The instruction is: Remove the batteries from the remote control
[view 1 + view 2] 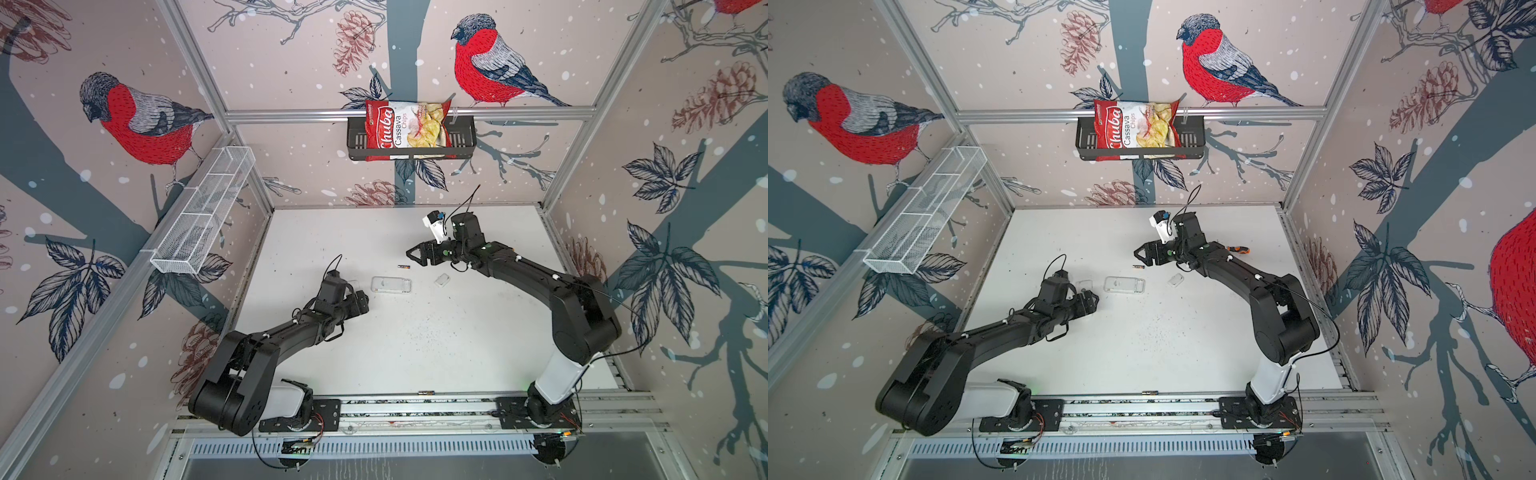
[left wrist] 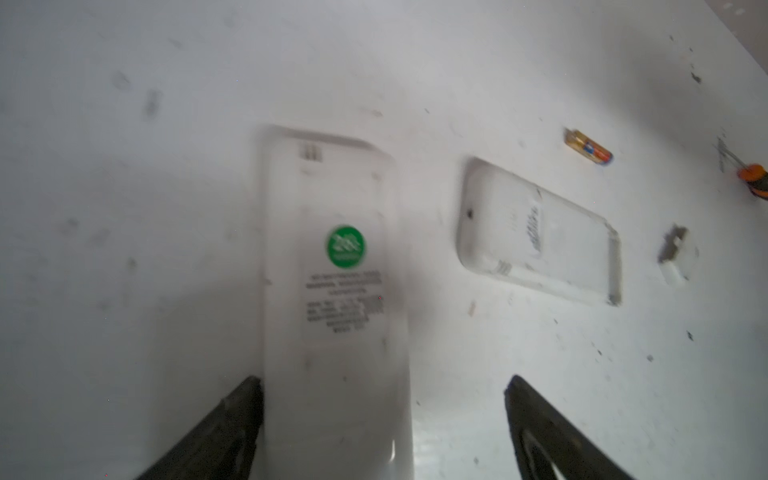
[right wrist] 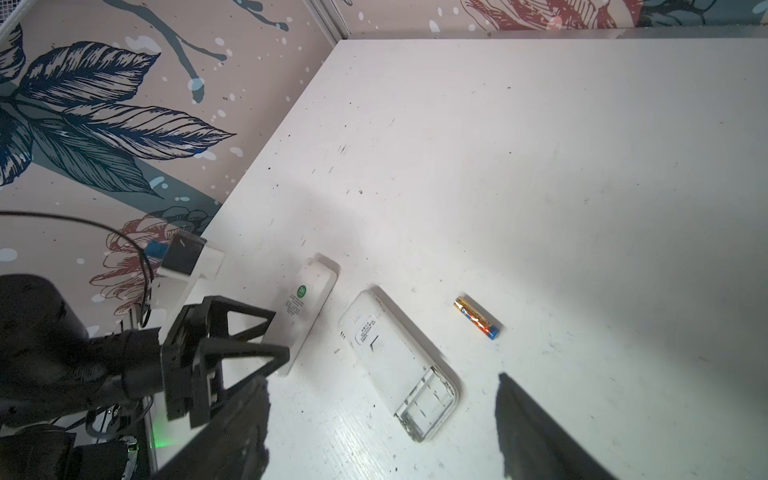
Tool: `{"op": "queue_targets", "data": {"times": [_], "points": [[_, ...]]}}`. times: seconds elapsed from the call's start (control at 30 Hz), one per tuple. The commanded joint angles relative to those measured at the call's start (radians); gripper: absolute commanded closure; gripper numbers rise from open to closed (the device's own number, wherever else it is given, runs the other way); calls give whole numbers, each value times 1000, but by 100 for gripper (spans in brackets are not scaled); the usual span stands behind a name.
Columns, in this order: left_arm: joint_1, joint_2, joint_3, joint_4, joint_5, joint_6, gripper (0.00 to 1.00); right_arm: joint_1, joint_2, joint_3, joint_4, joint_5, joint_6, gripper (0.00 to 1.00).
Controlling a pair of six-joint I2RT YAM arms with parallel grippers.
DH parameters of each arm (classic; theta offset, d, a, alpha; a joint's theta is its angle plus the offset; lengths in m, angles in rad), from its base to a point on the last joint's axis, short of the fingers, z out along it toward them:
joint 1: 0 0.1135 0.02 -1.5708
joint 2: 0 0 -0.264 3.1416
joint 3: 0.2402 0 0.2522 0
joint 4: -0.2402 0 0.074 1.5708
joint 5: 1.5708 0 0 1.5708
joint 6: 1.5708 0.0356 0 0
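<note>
Two white remote controls lie face down side by side. One carries a green sticker [image 2: 345, 247] [image 3: 302, 291]. It lies between the fingers of my open left gripper [image 2: 384, 379] [image 1: 364, 300], against one finger and clear of the other. The second remote [image 1: 390, 285] [image 3: 390, 357] has its battery compartment [image 3: 426, 405] uncovered and empty. A gold and orange battery [image 1: 404, 267] [image 2: 588, 146] [image 3: 477, 318] lies loose on the table behind it. My right gripper [image 1: 414, 255] [image 3: 384, 382] hangs open above the table near this battery, holding nothing. Another battery [image 1: 426, 392] rests at the table's front edge.
A small white cover [image 1: 442, 279] [image 2: 677, 253] lies right of the remotes. An orange-and-black screwdriver [image 1: 1237, 249] [image 2: 754, 180] lies behind my right arm. A white wire shelf [image 1: 203, 212] hangs on the left wall, and a black basket [image 1: 411, 139] with a chips bag on the back wall.
</note>
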Motion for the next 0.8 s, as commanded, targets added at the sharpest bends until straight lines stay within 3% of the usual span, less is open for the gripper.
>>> {"op": "queue_targets", "data": {"times": [0.0, 0.2, 0.33, 0.57, 0.77], "points": [[-57, 4, -23, 49, 28, -76, 9, -4, -2, -1, -5, 13, -23, 16], [-174, 50, 13, 86, -10, -120, 9, -13, 1, -6, -5, 13, -23, 17], [-190, -17, 41, 49, -37, -93, 9, -19, 3, -7, -2, 12, -21, 18], [-163, -103, 189, -244, -246, 50, 5, -23, 1, -8, 2, 11, -22, 18], [-121, -22, 381, -490, -326, 284, 4, -25, -15, -21, 11, 11, -32, 17]]}}
